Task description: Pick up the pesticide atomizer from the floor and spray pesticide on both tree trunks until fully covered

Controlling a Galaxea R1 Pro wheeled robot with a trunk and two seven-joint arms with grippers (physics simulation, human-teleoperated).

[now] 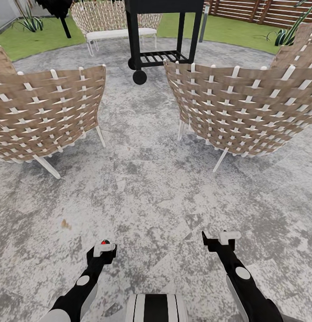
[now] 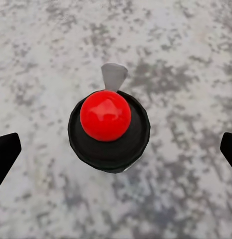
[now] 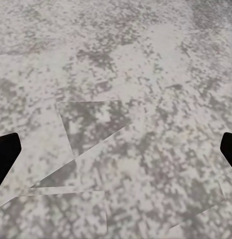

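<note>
The pesticide atomizer (image 2: 108,129) stands upright on the speckled grey paving, a round black body with a glossy red ball on top and a grey nozzle. My left gripper (image 2: 116,149) hangs open straight above it, its black fingertips (image 2: 6,152) wide apart and clear of the body. In the head view the atomizer's red top (image 1: 104,242) peeks out at the left gripper (image 1: 102,250). My right gripper (image 1: 221,239) is open over bare paving, nothing between its fingers (image 3: 6,154). A tree is in view at the top left of the head view.
Two woven wicker chairs (image 1: 48,116) (image 1: 238,112) stand ahead, backs toward me, with a gap between them. Beyond are a black wheeled grill cart (image 1: 162,36), a wicker bench (image 1: 115,22), the green lawn (image 1: 40,40) and the slatted fence (image 1: 263,11).
</note>
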